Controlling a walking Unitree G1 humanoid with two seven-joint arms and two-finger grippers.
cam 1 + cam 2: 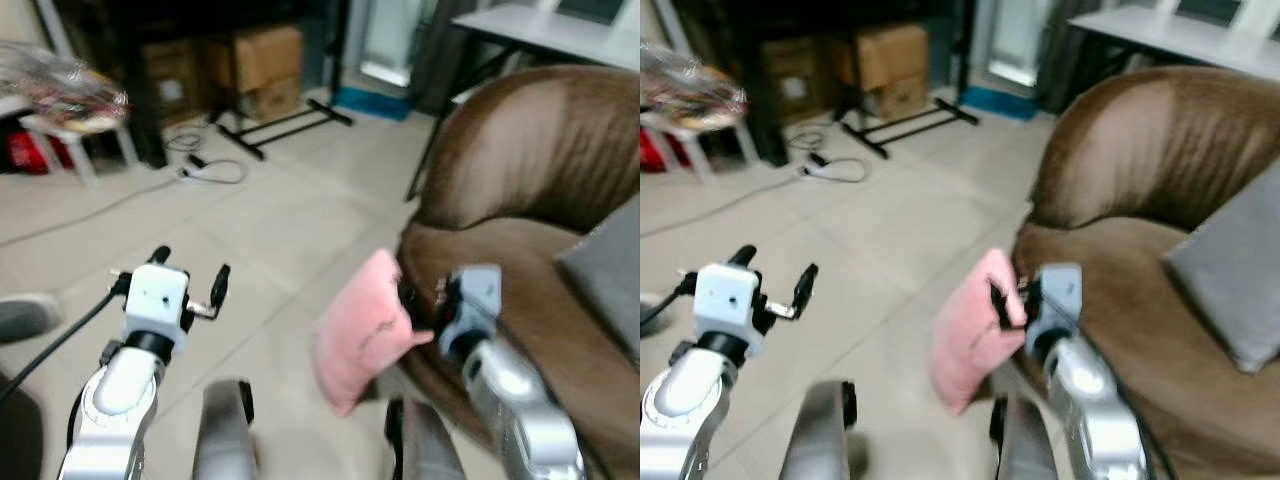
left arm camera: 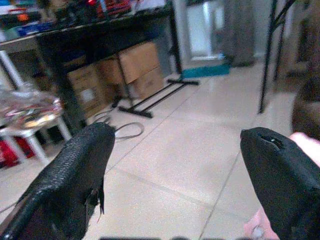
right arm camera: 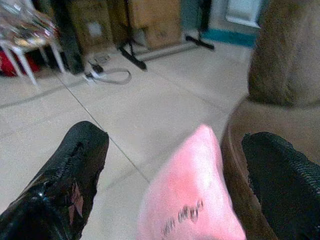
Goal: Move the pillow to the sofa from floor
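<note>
Pink pillow between my right gripper's open fingers, not held, standing on the tiled floor and right up against the front edge of the brown sofa. In my right wrist view the pillow's top corner pokes up between my two black fingers, which stand wide apart on either side of it, so nothing pins it. The head views blur the spot where fingers meet fabric. Sofa seat sits just beside the pillow, its rounded arm rising behind. A grey cushion leans on the seat further back, well apart from the pillow. My left gripper is held out over bare floor to the left, fingers spread apart with nothing between them, and the wrist view there looks straight across the tiles. Beyond, near the wall: cardboard boxes under a dark shelf, a black stand's legs splayed on the floor, a cable coiled beside them. A small white stool carries a crinkled plastic bundle at far left. A grey worktop on thin dark legs stands behind the sofa.
</note>
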